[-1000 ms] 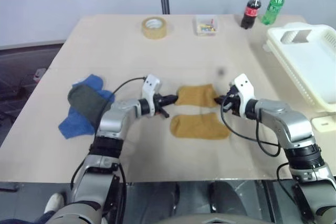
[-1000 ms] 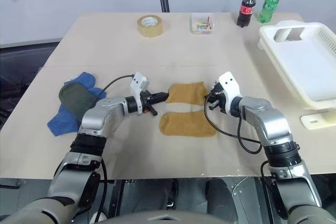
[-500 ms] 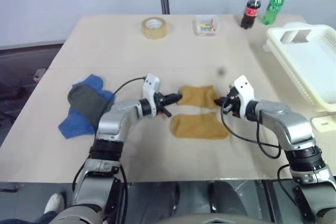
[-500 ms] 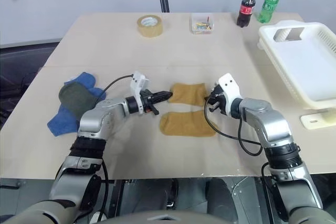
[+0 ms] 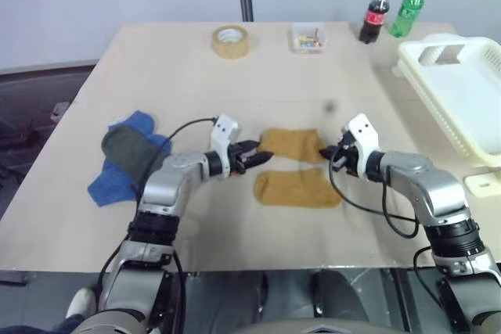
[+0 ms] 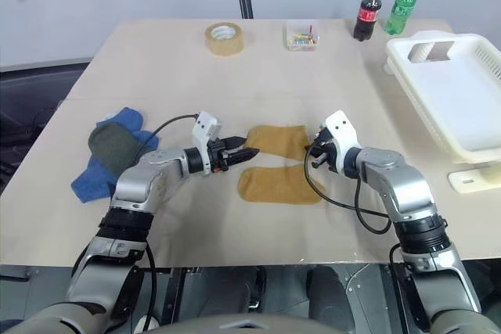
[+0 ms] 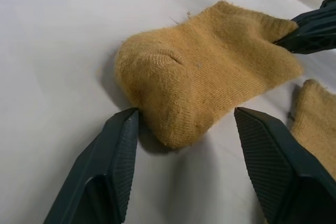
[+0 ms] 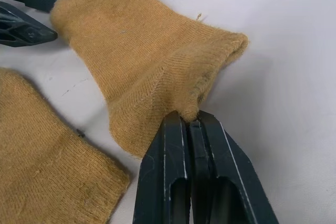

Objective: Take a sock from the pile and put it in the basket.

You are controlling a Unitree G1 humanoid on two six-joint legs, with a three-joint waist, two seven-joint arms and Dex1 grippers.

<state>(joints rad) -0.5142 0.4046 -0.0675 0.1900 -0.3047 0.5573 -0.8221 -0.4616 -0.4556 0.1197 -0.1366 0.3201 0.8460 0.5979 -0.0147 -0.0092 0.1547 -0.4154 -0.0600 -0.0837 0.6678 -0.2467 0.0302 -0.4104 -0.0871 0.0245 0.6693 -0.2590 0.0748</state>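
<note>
Tan table [image 5: 196, 76], yellow sock [image 5: 293, 144] at centre: pinched at one end by right gripper [image 5: 337, 154], left gripper [image 5: 262, 154] spread wide, to free it for basket [image 5: 462, 107], upper right.

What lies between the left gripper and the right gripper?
A mustard sock spans the stretch in the left eye view: the right gripper pinches one end, and the open left gripper faces the other.

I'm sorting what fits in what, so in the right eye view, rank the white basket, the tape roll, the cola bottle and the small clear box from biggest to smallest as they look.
1. White basket, by far the largest.
2. Tape roll.
3. Cola bottle and small clear box: they look too alike to rank, the bottle taller, the box wider.
</note>
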